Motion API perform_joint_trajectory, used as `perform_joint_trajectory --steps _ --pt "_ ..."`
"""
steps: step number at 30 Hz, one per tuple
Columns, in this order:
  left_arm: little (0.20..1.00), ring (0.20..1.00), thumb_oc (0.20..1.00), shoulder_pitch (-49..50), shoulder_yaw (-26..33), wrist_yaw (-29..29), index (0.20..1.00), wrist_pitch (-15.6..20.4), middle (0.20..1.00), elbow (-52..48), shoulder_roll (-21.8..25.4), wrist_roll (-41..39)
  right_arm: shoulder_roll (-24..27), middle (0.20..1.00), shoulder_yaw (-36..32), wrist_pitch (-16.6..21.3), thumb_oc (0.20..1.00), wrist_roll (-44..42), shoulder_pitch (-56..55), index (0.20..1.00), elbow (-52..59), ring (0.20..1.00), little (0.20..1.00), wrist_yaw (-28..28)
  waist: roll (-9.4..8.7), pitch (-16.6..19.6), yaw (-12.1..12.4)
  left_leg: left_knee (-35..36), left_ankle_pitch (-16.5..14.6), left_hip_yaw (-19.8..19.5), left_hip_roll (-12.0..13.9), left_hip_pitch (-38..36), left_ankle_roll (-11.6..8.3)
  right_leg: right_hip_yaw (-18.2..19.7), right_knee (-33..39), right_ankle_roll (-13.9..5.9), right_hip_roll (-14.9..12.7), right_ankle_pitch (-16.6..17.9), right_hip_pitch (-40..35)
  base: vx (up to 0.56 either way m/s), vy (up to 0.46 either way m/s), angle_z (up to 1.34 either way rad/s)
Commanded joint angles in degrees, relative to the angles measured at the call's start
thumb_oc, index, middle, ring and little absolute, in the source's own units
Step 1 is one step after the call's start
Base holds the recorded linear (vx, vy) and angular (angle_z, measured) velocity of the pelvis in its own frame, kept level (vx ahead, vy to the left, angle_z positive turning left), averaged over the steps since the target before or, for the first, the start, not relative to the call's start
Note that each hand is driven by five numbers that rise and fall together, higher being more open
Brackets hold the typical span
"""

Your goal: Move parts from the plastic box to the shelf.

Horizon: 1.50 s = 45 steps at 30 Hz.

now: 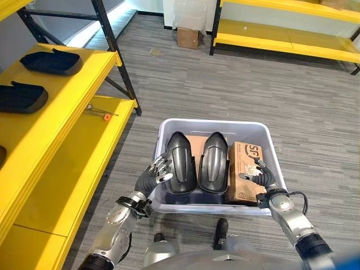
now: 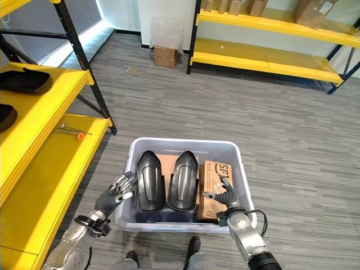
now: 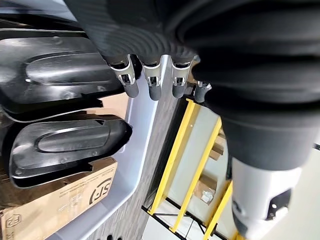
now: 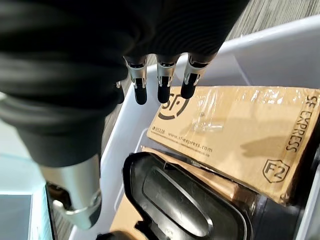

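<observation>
Plastic box [image 1: 163,130] sitting lower centre, holding two black parts [image 1: 181,163] and a cardboard carton [image 1: 246,171]. Left hand [image 1: 158,169] and right hand [image 1: 262,175] hovering at its sides, fingers loosely spread, gripping nothing.

Both silver-grey arms reach forward and down, elbows low, wrists under dark ribbed covers. The left robot hand [image 1: 159,169] is held with palm turned inward, its fingers [image 3: 152,82] loosely spread and nearly straight, gripping nothing. The right robot hand [image 1: 262,176] mirrors it, fingers [image 4: 164,85] relaxed and extended, thumb apart, nothing held.
</observation>
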<state>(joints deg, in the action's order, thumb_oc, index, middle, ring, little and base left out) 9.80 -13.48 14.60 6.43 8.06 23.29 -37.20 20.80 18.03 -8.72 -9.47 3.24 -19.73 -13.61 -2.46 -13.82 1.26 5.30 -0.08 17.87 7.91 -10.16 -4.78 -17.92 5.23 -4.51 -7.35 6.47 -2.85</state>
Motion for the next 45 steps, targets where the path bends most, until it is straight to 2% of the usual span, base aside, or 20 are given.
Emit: perform_joint_trajectory --steps 1,3,6,9,10,12,13,14,17,20,24,31,36,41,43,45 --pt "1.0 1.0 1.0 -3.3 -1.3 -0.8 1.0 1.5 1.0 -3.4 0.5 -1.6 -0.3 1.0 1.4 1.9 1.0 -3.1 5.8 1.0 -1.2 1.0 1.0 -1.8 0.67 -0.5 2.2 -0.6 2.7 -2.0 -2.7 4.8 4.25 -0.7 -10.1 -3.29 -3.7 -2.6 2.9 -0.09 0.022 0.05" --pt "1.0 1.0 1.0 -5.5 -2.6 -1.3 1.0 1.5 1.0 -3.3 0.6 -2.1 -0.7 1.0 2.1 2.4 1.0 -5.2 8.7 1.0 -4.0 1.0 1.0 -1.8 1.4 -1.8 2.9 -0.9 3.1 -2.4 -2.7 6.1 4.12 -0.8 -10.8 -3.1 -3.8 -2.7 4.2 -0.11 0.035 0.23" --pt "1.0 1.0 1.0 -7.4 -3.8 -2.5 1.0 0.9 1.0 -3.6 0.3 -2.8 -1.0 1.0 2.7 5.7 1.0 -3.6 12.1 1.0 -5.5 1.0 1.0 -2.7 2.17 -3.4 3.6 -1.4 3.5 -3.1 -2.8 7.4 4.12 -0.9 -11.6 -2.9 -4.0 -2.9 5.1 -0.06 0.038 0.14" --pt "1.0 1.0 1.0 -9.0 -5.2 -4.3 1.0 1.1 1.0 -3.7 0.5 -3.5 -0.8 1.0 3.8 9.1 1.0 -1.7 16.6 1.0 -0.9 1.0 1.0 -2.3 2.89 -5.7 4.1 -2.6 3.7 -3.7 -3.1 9.6 4.16 -0.9 -12.5 -2.7 -4.3 -3.2 6.5 -0.1 0.065 0.13" --pt "1.0 1.0 1.0 -9.5 -6.0 -4.9 1.0 1.7 1.0 -3.5 0.5 -3.6 -0.7 1.0 4.1 6.9 1.0 -1.3 18.7 1.0 2.2 1.0 1.0 -4.3 3.1 -6.7 4.3 -3.2 3.7 -3.7 -3.2 10.7 4.1 -1.0 -12.7 -2.73 -4.5 -3.2 7.1 -0.09 0.056 0.09" --pt "1.0 1.0 1.0 -9.7 -6.4 -5.1 1.0 2.0 1.0 -3.5 0.5 -3.6 -0.8 1.0 4.2 5.5 1.0 -2.1 19.5 1.0 2.2 1.0 1.0 -6.6 3.21 -7.1 4.4 -3.4 3.7 -3.8 -3.3 11.0 4.1 -0.9 -12.7 -2.69 -4.5 -3.3 7.3 -0.03 0.02 0.03" --pt "1.0 1.0 1.0 -10.0 -6.9 -5.4 1.0 2.3 1.0 -3.3 0.5 -3.9 -1.1 1.0 4.0 3.7 1.0 -2.1 20.1 1.0 1.1 1.0 1.0 -10.6 3.36 -7.4 4.5 -3.6 3.6 -3.8 -3.4 11.3 4.09 -0.9 -12.8 -2.65 -4.6 -3.3 7.4 -0.02 0.051 0.03" --pt "1.0 1.0 1.0 -11.2 -7.9 -6.3 1.0 2.8 1.0 -3.1 0.4 -4.3 -1.4 1.0 2.9 3.0 1.0 -2.2 22.0 1.0 -4.0 1.0 1.0 -17.8 3.96 -8.3 4.6 -4.0 3.6 -3.8 -3.5 12.0 4.14 -0.8 -12.9 -2.38 -4.5 -3.6 7.6 -0.02 0.049 0.04" --pt "1.0 1.0 1.0 -12.2 -8.6 -7.7 1.0 3.0 1.0 -3.4 0.5 -4.7 -1.0 1.0 1.2 2.5 1.0 -1.6 23.4 1.0 -6.6 1.0 1.0 -19.6 4.43 -9.2 4.6 -4.5 3.4 -4.0 -3.7 12.9 4.21 -0.6 -13.3 -2.16 -4.4 -3.9 8.3 -0.04 0.039 0.01" --pt "1.0 1.0 1.0 -14.3 -9.7 -9.2 1.0 3.4 1.0 -3.2 0.5 -5.6 -0.4 1.0 0.4 2.2 1.0 -3.0 26.0 1.0 -9.8 1.0 1.0 -19.5 5.19 -10.9 4.6 -5.3 3.4 -4.1 -3.9 15.0 4.15 -0.5 -13.8 -1.85 -4.4 -4.4 9.7 -0.11 0.026 -0.03" --pt "1.0 1.0 1.0 -17.3 -10.5 -9.6 1.0 3.1 1.0 -2.8 0.4 -6.5 0.2 1.0 1.3 0.5 1.0 -6.7 30.7 1.0 -14.1 1.0 1.0 -13.2 6.21 -13.6 5.1 -6.4 3.7 -4.3 -4.1 17.9 3.85 -1.0 -15.1 -1.25 -4.5 -4.9 12.0 -0.1 -0.003 0.0" --pt "1.0 1.0 1.0 -20.0 -11.3 -9.5 1.0 2.4 1.0 -2.1 0.2 -6.3 1.0 1.0 4.4 2.8 1.0 -2.1 36.5 1.0 -17.3 1.0 1.0 -10.3 7.35 -16.0 6.3 -8.2 4.3 -4.4 -4.3 22.1 3.85 -1.8 -17.9 -0.77 -4.9 -5.4 16.1 -0.07 -0.014 0.06" --pt "1.0 1.0 1.0 -20.7 -12.0 -9.6 1.0 2.5 1.0 -2.5 0.4 -6.7 1.2 1.0 5.9 3.4 1.0 0.8 41.5 1.0 -17.9 1.0 1.0 -10.8 8.18 -16.0 7.5 -8.5 4.9 -5.2 -4.7 25.6 3.87 -2.1 -19.4 -0.53 -4.8 -5.7 19.6 -0.05 0.009 0.09" --pt "1.0 1.0 1.0 -20.9 -12.3 -9.5 1.0 2.7 1.0 -2.7 0.3 -7.9 1.1 1.0 6.7 0.0 1.0 -0.6 43.7 1.0 -19.4 1.0 1.0 -11.0 8.49 -16.0 8.1 -9.0 5.0 -5.5 -4.9 27.4 3.91 -2.2 -20.3 -0.39 -4.9 -5.9 21.4 -0.01 0.0 0.06" --pt "1.0 1.0 1.0 -21.2 -12.3 -9.3 1.0 3.2 1.0 -2.8 0.3 -7.7 0.9 1.0 6.8 -1.0 1.0 -3.0 44.3 1.0 -21.3 1.0 1.0 -11.7 8.65 -16.0 8.4 -9.6 5.0 -5.4 -4.8 28.6 3.91 -2.5 -20.9 -0.34 -5.2 -6.0 22.5 0.01 -0.037 0.08" --pt "1.0 1.0 1.0 -21.9 -12.7 -9.7 1.0 2.5 1.0 -3.0 0.5 -7.6 0.1 1.0 5.7 -1.0 1.0 -8.0 45.3 1.0 -25.9 1.0 1.0 -10.7 8.84 -16.0 8.8 -10.9 3.7 -5.9 -5.0 29.3 3.42 -2.2 -22.8 -0.88 -5.7 -7.6 23.3 0.07 -0.055 0.13"
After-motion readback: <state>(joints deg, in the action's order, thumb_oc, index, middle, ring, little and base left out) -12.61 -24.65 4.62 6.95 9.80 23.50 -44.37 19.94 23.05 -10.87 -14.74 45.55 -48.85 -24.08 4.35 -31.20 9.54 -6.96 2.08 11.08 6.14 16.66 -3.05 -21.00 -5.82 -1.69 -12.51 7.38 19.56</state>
